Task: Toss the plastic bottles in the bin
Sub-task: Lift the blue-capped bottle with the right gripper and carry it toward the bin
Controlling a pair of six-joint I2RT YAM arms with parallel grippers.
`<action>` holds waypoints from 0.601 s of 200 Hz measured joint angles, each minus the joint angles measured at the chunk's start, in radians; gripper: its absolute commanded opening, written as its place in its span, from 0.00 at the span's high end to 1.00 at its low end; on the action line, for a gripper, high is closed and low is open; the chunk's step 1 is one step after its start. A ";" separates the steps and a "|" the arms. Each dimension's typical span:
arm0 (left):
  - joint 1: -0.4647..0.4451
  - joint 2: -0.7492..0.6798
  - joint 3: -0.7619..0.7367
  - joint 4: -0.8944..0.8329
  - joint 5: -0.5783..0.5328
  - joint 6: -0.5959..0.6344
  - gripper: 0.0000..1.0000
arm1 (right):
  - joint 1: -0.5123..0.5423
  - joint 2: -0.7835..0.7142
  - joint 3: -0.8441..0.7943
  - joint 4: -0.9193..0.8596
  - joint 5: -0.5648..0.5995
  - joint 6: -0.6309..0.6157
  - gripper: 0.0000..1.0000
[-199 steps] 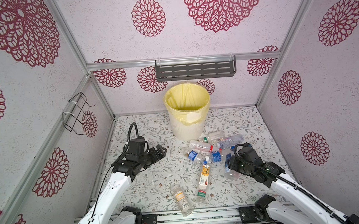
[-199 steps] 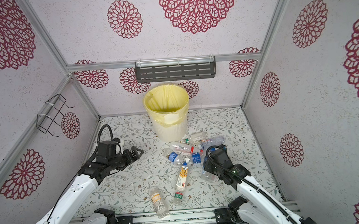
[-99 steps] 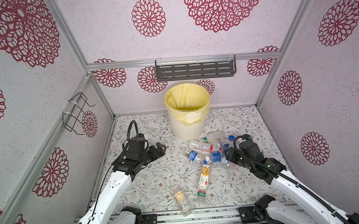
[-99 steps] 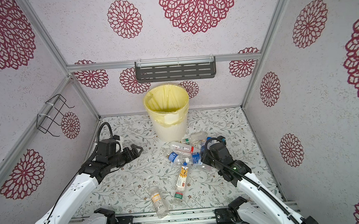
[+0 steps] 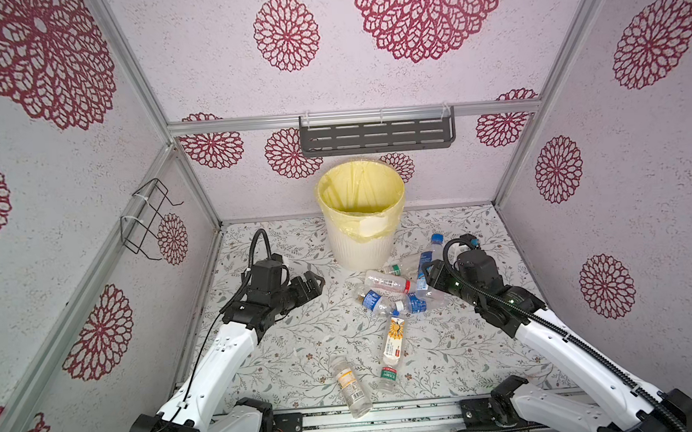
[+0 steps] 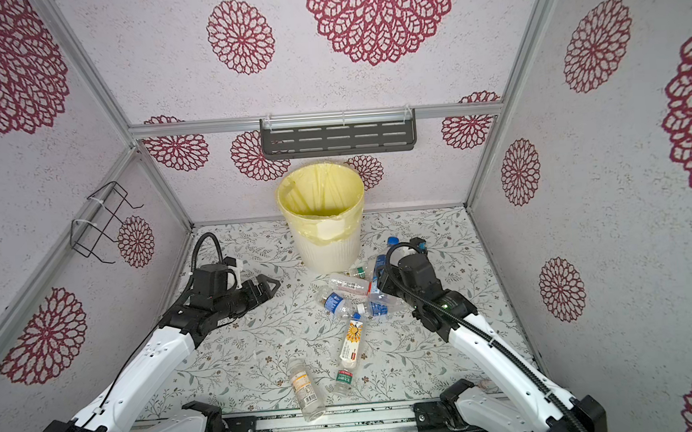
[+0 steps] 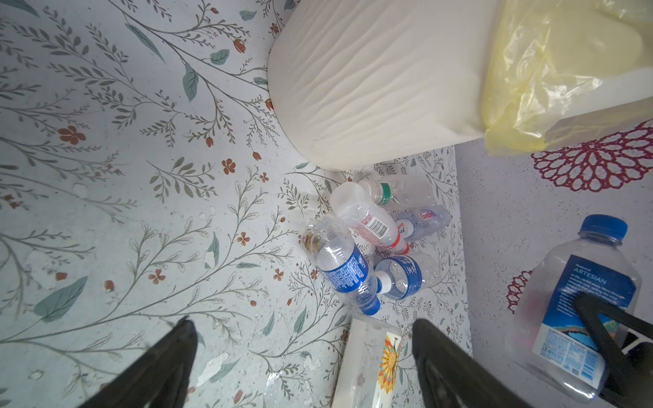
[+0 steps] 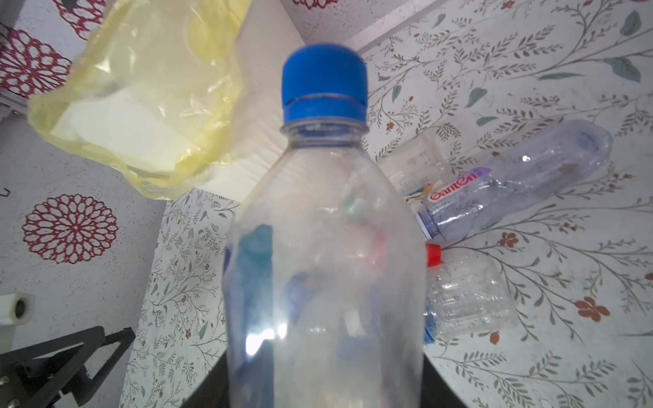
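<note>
Nearest the base, two bottles [image 5: 393, 341] lay loose on the worktop [image 5: 287, 354]. The left fingers [image 7: 169, 364] hung wide apart and empty above it. Beyond, a pile [image 5: 387, 291] lay at the foot of the bin [image 5: 363, 251]. The right fingers [image 7: 600, 325] gripped a clear, blue-capped bottle [image 5: 428, 259], raised beside the bin. The carry seemed in hand; next it called for rising over the rim, then release.

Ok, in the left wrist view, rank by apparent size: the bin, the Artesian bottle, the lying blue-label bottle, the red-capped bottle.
1. bin, though cut off by the picture's edge.
2. Artesian bottle; it is raised, so nearness to the camera may inflate it.
3. blue-label bottle and red-capped bottle look alike; not ranked.
</note>
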 measured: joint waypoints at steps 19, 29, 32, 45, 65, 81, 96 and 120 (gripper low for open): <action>0.000 0.000 0.000 -0.001 0.001 0.000 0.03 | 0.000 0.012 0.047 0.009 0.003 -0.014 0.50; 0.000 0.000 0.000 -0.001 0.001 0.000 0.03 | 0.002 0.016 0.071 0.014 0.008 -0.021 0.50; 0.000 0.000 0.000 -0.002 0.001 0.000 0.03 | 0.002 0.017 0.077 0.014 0.010 -0.022 0.50; 0.000 0.000 0.000 -0.002 0.000 0.000 0.03 | 0.002 0.023 0.107 0.019 0.018 -0.029 0.50; 0.003 0.000 0.000 -0.002 0.000 0.000 0.03 | 0.003 0.031 0.139 0.040 0.024 -0.029 0.50; 0.005 0.000 0.002 -0.002 0.001 -0.003 0.03 | 0.003 0.036 0.161 0.059 0.024 -0.029 0.50; 0.006 0.000 0.005 -0.005 0.001 -0.004 0.03 | 0.005 0.047 0.186 0.074 0.024 -0.031 0.50; 0.011 0.000 0.014 -0.014 0.003 -0.004 0.03 | 0.006 0.059 0.210 0.110 0.024 -0.037 0.50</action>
